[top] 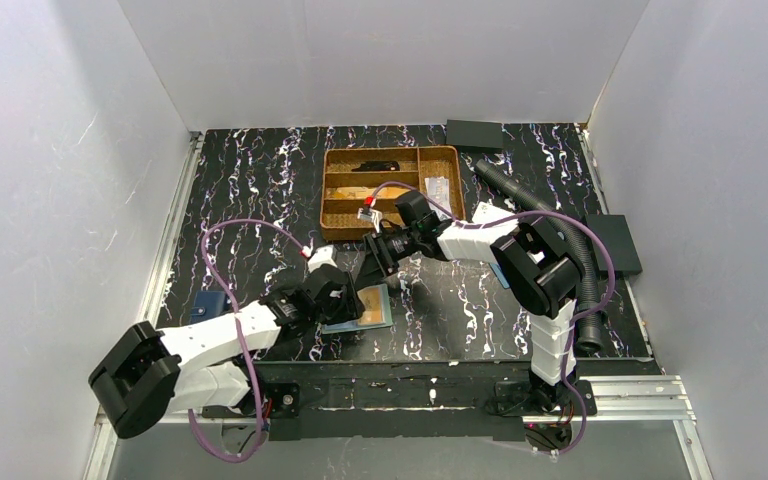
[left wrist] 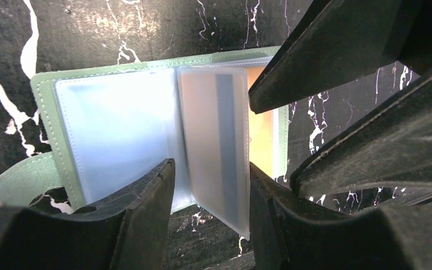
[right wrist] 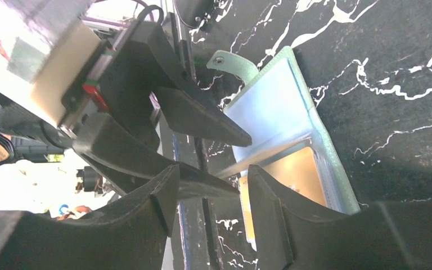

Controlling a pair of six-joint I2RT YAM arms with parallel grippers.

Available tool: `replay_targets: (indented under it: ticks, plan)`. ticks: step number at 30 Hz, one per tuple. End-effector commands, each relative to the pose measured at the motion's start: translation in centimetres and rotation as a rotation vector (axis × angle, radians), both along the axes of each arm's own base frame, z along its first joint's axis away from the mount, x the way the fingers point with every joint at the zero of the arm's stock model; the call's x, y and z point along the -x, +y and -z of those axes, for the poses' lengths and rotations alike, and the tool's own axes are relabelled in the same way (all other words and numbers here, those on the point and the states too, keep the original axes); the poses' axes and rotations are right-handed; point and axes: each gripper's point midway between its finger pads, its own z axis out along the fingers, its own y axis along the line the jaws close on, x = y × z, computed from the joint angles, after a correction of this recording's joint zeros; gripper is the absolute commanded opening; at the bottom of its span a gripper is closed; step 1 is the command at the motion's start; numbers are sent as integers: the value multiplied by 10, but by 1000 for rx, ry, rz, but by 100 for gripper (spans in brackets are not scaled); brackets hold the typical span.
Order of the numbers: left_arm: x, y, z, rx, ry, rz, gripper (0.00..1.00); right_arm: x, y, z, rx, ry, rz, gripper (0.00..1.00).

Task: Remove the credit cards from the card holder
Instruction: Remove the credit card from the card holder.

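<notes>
The left gripper (left wrist: 211, 169) has its two black fingers on either side of a raised clear plastic pocket leaf (left wrist: 214, 129); whether they pinch it cannot be told. The right gripper (right wrist: 214, 171) is spread and empty just beside it. Its tips are above the orange-gold plastic credit card (right wrist: 292, 174), which sits in the pocket underneath. The flat teal-green card holder (top: 375, 310) lies open near the near edge of the black marbled table (top: 260, 190), left of centre.

Nothing appears to pin the holder down, so a pull on the leaf could lift or drag the whole wallet instead of freeing a card. The thin, slick leaf may also slip from the grip. With both pairs of fingers crowded over one pocket, they could knock together, or the right gripper could catch plastic rather than card.
</notes>
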Motion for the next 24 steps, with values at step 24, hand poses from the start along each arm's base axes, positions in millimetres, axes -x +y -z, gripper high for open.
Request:
replay_targets:
  ticks: [24]
  plan:
    - [-7, 24, 0, 138, -18, -91, 28, -2, -22, -8, -13, -167, -88, 62]
